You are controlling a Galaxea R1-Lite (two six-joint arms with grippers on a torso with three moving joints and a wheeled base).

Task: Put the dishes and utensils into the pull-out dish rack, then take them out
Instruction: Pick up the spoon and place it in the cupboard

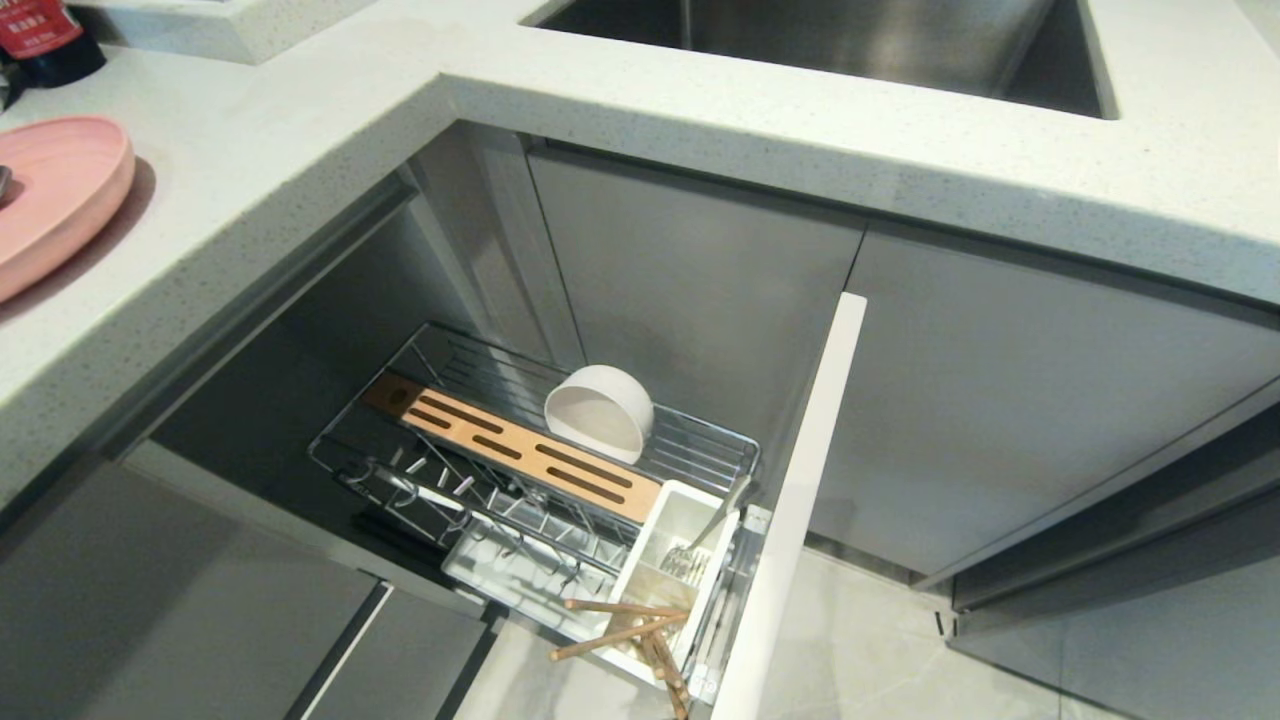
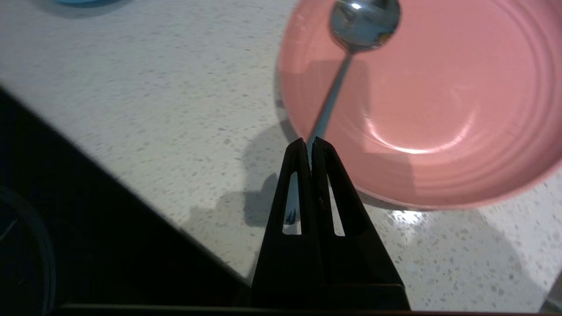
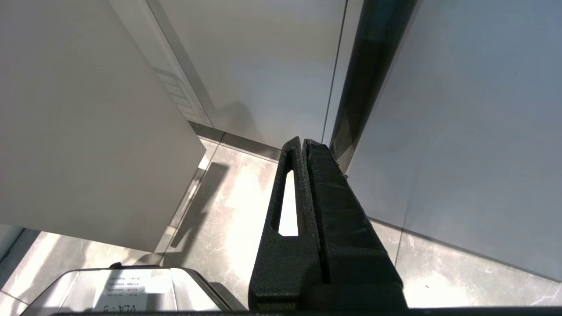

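In the left wrist view my left gripper (image 2: 309,142) is shut on the handle of the silver spoon (image 2: 364,22). The spoon's bowl hangs over the pale-pink plate (image 2: 439,109), which lies flat on the speckled counter. The head view shows that plate (image 1: 50,200) at the far left edge, with the left gripper outside the picture. Below the counter the pull-out dish rack (image 1: 400,470) stands open. The white bowl (image 1: 600,412) leans on its side behind the wooden strip (image 1: 520,455). The wooden chopsticks (image 1: 625,625) stick out of the white caddy (image 1: 650,575). My right gripper (image 3: 303,142) hangs shut and empty, low beside the cabinets.
The rack's front panel (image 1: 800,500) juts out edge-on to the right of the caddy. A metal utensil (image 1: 700,545) stands in the caddy. A steel sink (image 1: 850,40) is set in the counter behind. A red-labelled bottle (image 1: 40,35) stands beyond the plate, and a blue dish edge (image 2: 83,1) shows nearby.
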